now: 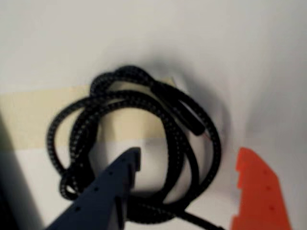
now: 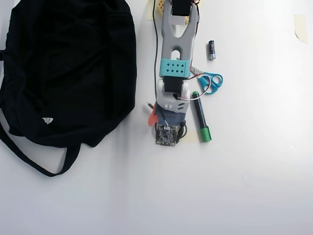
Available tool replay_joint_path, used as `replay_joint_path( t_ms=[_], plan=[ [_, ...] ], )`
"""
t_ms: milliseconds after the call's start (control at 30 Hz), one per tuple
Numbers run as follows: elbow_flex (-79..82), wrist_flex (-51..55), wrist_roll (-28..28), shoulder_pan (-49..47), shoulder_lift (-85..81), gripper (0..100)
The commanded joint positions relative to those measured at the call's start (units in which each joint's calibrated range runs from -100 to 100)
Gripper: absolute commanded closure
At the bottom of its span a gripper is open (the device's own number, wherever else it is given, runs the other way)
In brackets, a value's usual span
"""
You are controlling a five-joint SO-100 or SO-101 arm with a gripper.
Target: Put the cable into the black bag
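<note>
Gripper (image 1: 184, 167) spread wide over the coiled cable (image 1: 139, 143)

From overhead the arm hides nearly all of the cable, which lies on the desk (image 2: 244, 186) right of the black bag (image 2: 68, 68); blue finger inside the coil, orange finger outside

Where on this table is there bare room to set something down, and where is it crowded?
In the overhead view, the whole lower strip below the black bag and marker is bare, as is the right side beyond the scissors and battery. It is crowded mid-table: the arm, with its open pincer over the cable, stands between bag and marker.
</note>
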Motion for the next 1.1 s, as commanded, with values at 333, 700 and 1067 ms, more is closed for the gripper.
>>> replay_joint_path(
  t_ms=[333,700,1067],
  plan=[
    [-2.5,-1.0,-0.23,0.26,1.6,75],
    [-2.41,-1.0,-0.23,0.41,1.94,95],
    [-2.41,-0.4,-0.28,0.94,1.85,98]
  ],
)
